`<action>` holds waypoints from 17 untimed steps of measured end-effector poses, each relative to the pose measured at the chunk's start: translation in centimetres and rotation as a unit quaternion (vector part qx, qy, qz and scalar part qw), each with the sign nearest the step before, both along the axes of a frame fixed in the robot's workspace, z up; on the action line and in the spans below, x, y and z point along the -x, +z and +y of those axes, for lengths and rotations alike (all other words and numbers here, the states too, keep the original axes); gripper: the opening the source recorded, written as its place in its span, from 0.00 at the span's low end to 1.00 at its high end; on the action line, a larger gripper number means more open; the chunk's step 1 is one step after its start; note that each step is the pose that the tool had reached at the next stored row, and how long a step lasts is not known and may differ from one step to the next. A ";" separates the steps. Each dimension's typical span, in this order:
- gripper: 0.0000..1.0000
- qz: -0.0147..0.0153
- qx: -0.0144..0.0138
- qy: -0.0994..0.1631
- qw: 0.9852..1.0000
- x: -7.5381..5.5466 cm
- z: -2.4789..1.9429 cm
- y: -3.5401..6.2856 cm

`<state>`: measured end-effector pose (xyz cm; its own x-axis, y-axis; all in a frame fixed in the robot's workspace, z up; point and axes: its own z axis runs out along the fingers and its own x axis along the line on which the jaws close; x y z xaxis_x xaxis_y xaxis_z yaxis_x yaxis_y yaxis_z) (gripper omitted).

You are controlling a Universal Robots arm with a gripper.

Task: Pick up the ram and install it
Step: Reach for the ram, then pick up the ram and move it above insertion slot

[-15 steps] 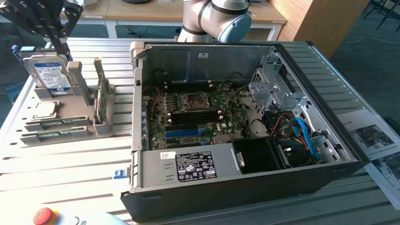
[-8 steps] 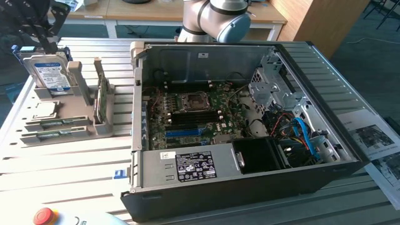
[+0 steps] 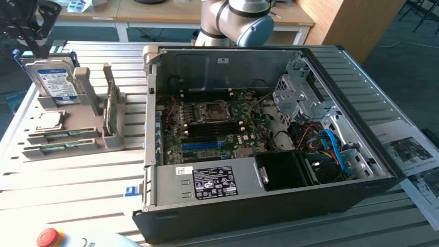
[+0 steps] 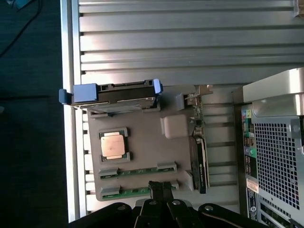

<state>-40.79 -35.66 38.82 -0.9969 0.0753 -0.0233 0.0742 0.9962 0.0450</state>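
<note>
Two ram sticks stand on their long edges in the grey holder (image 3: 86, 131), one (image 3: 63, 135) behind the other (image 3: 58, 148); both are thin green boards. In the wrist view they are ram stick (image 4: 142, 171) and ram stick (image 4: 127, 192). My gripper (image 3: 31, 28) hangs high at the exterior view's left, above the holder's hard-drive end. In the wrist view my gripper (image 4: 160, 186) is shut with nothing between its fingers, its tips lined up over the end of the nearer stick, well above it. The open computer case (image 3: 274, 206) shows its motherboard (image 3: 213, 128).
The holder also carries an upright blue-labelled hard drive (image 3: 56, 82), a CPU (image 3: 49, 121) and an upright card (image 3: 110, 110). A red stop button (image 3: 49, 237) sits at the front edge, papers (image 3: 412, 154) lie at the exterior view's right.
</note>
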 end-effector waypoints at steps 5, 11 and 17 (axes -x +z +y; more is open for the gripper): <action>0.10 0.000 0.000 0.000 1.000 1.4 0.17 -0.02; 0.10 0.000 0.000 0.000 1.000 1.9 0.18 -0.02; 0.10 0.000 0.000 0.000 1.000 1.9 0.17 -0.02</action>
